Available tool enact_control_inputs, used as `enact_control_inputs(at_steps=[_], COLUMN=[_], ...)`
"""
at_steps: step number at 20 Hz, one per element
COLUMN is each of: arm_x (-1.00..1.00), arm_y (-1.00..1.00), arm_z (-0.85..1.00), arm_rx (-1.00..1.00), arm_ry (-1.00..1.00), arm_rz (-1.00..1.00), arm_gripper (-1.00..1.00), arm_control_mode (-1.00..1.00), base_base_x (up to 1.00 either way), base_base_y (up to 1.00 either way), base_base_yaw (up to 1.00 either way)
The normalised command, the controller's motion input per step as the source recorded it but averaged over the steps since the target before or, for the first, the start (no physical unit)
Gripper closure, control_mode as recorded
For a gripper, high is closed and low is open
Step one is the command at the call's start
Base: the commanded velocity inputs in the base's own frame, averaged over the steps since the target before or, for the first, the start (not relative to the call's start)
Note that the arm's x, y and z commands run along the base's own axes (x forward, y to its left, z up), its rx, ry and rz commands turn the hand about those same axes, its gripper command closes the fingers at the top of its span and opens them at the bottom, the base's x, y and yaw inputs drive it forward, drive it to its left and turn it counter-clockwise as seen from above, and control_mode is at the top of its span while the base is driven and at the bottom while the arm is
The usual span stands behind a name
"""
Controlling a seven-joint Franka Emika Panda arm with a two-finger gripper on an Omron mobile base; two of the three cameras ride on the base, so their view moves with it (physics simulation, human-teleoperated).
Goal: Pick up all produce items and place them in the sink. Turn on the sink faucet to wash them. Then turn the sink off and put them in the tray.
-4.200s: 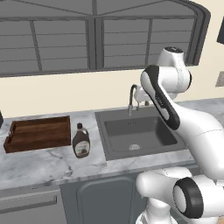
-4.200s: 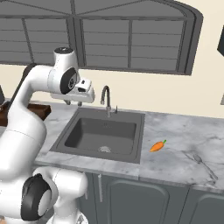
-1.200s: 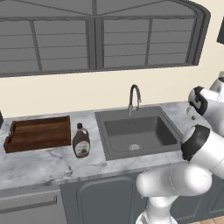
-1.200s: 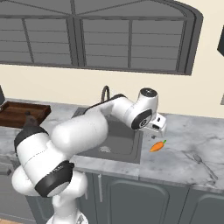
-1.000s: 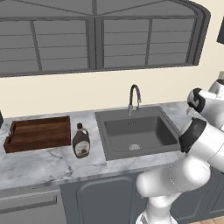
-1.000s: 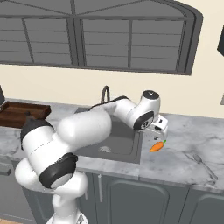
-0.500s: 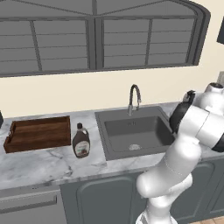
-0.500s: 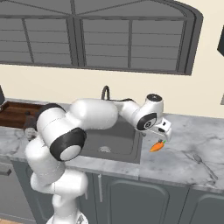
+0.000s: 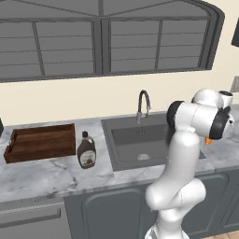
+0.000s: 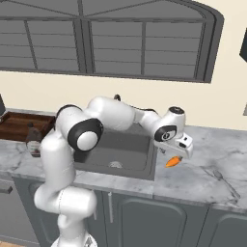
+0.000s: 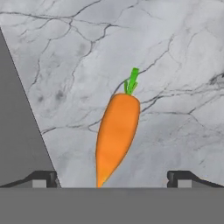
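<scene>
Our gripper (image 11: 112, 178) hangs low over the counter (image 11: 175, 57) with its jaws spread wide and nothing between them gripped. We see the carrot (image 11: 115, 136) lying on the marble straight ahead of the fingertips (image 11: 43, 178), centred in the gap, pointed end toward us and green top away. In the right base view our arm reaches across the sink (image 10: 120, 149), bent at the elbow, with the hand tipped down just above the carrot (image 10: 173, 161), which lies beside the basin's right rim. Farther off stands the faucet (image 9: 143, 105), then the bottle (image 9: 87, 150) and tray (image 9: 41, 142).
</scene>
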Motion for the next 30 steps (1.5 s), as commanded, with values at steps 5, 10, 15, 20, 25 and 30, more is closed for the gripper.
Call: enact_control_inputs(at_steps=[5,10,15,20,25,30], arm_x=[0.17,0.08,0.0,0.0,0.01,0.0], arm_y=[-0.05,0.0,0.0,0.0,0.0,0.03], arm_z=[-0.26,-0.3,-0.33,-0.27,-0.13,0.26], arm_rx=[0.01,0.0,0.0,0.0,0.0,0.0], arm_ry=[0.06,0.06,0.06,0.05,0.02,-0.05], arm_rz=[-0.02,-0.02,-0.02,-0.02,-0.03,-0.02], arm_gripper=[-1.0,-1.0,-1.0,-1.0,1.0,1.0], arm_control_mode=[-1.0,-1.0,-1.0,-1.0,-1.0,-1.0], base_base_x=[0.0,0.0,0.0,0.0,0.0,0.0], base_base_y=[0.0,0.0,0.0,0.0,0.0,0.0], base_base_yaw=[0.0,0.0,0.0,0.0,0.0,0.0])
